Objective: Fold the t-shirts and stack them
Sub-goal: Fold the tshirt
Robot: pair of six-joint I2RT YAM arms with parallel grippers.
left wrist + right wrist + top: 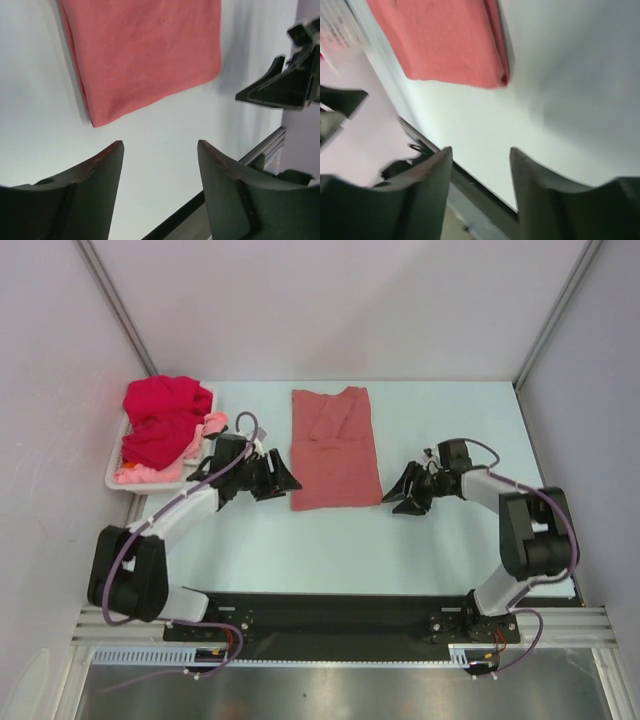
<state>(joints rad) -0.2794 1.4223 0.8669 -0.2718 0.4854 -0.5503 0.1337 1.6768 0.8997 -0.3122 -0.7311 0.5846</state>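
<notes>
A dusty salmon-red t-shirt (334, 448) lies folded into a long rectangle in the middle of the table; its near edge shows in the left wrist view (145, 55) and the right wrist view (445, 40). A bright crimson t-shirt (160, 420) and a light pink one (135, 475) lie bunched in the white basket (112, 476) at the far left. My left gripper (285, 478) is open and empty just left of the folded shirt's near corner. My right gripper (405, 495) is open and empty just right of it.
The basket stands against the left wall. The black base rail (340, 615) runs along the near edge. The right gripper shows in the left wrist view (280, 87).
</notes>
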